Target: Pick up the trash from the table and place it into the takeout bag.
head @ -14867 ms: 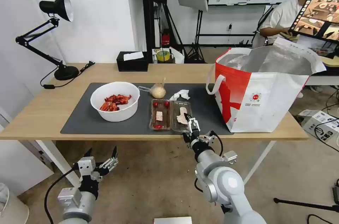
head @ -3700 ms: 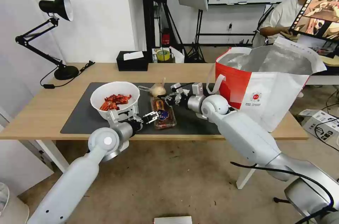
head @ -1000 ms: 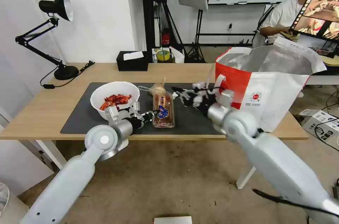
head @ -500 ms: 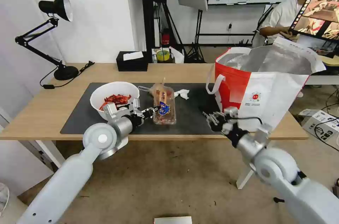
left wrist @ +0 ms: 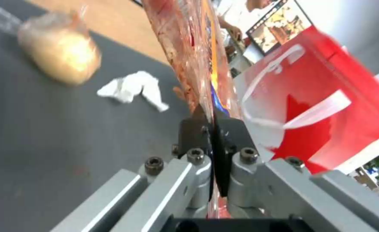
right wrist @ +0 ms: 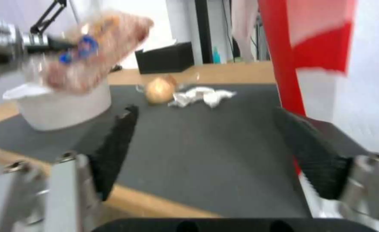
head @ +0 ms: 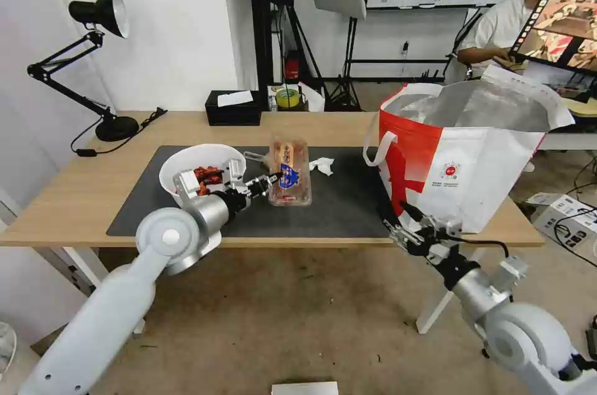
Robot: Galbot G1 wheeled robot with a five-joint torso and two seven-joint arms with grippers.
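My left gripper (head: 268,182) is shut on the left edge of the clear clamshell box (head: 289,171) and holds it tilted above the dark mat (head: 348,208). In the left wrist view the fingers (left wrist: 196,130) pinch the box (left wrist: 189,48) rim. The white bowl of crayfish shells (head: 186,162) sits behind my left wrist. The crumpled tissue (head: 321,165) and the small bag of beige food (head: 266,158) lie on the mat beyond. My right gripper (head: 413,224) stands open at the table's front edge, beside the red-and-white takeout bag (head: 472,152).
On the wooden table (head: 74,196), a black desk lamp (head: 99,15) stands at the far left. A black tissue box (head: 233,107) sits along the far edge, and a tape roll (head: 287,98) is beyond the table. A cardboard box (head: 563,211) lies on the floor at right.
My left gripper has raised the clamshell box off the mat and carried it farther from me. My right arm has pulled back from mid-mat to the table's front edge by the bag.
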